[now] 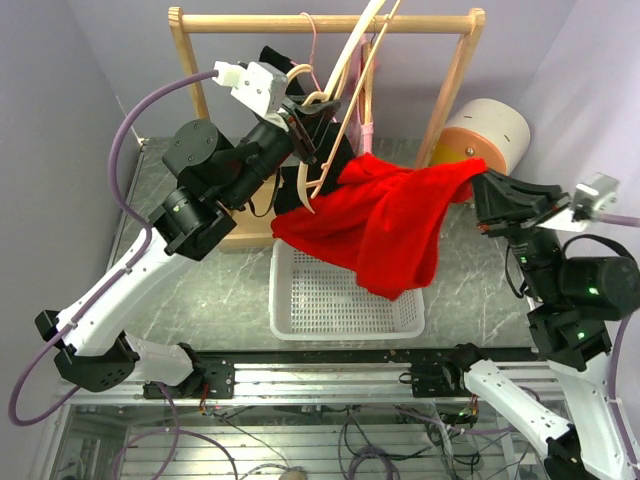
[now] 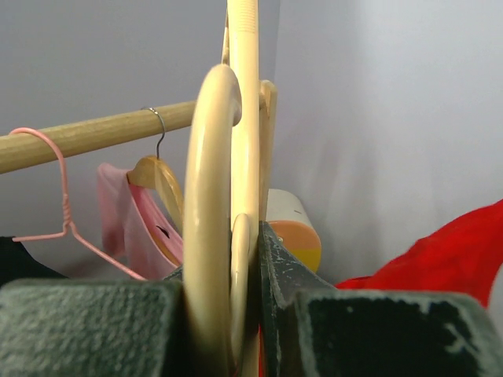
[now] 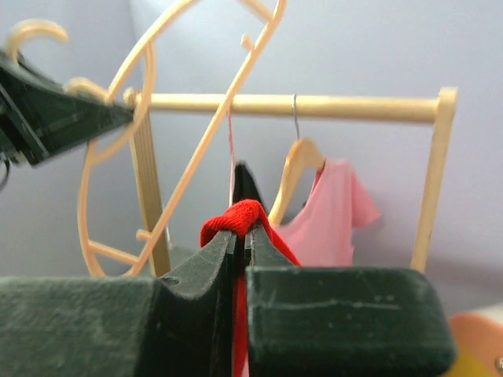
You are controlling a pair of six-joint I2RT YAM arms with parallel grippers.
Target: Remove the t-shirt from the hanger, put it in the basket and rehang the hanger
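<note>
My left gripper [image 1: 305, 115] is shut on the cream plastic hanger [image 1: 343, 62] and holds it tilted in front of the wooden rack. In the left wrist view the hanger [image 2: 211, 196] is pinched between the pads of the left gripper [image 2: 228, 267]. The red t-shirt [image 1: 395, 225] stretches from the hanger's lower end across to my right gripper [image 1: 483, 190], sagging over the basket. In the right wrist view the right gripper [image 3: 244, 236] is shut on a fold of the t-shirt [image 3: 240, 216], with the hanger [image 3: 211, 143] beyond. Whether cloth still wraps the hanger's lower arm is hidden.
A white mesh basket [image 1: 345, 333] sits under the shirt. The wooden rack [image 1: 320, 22] behind carries a pink shirt on a wooden hanger [image 3: 330, 204] and a pink wire hanger [image 2: 55, 196]. A cream and orange cylinder [image 1: 490, 130] stands at the back right. Walls close in on both sides.
</note>
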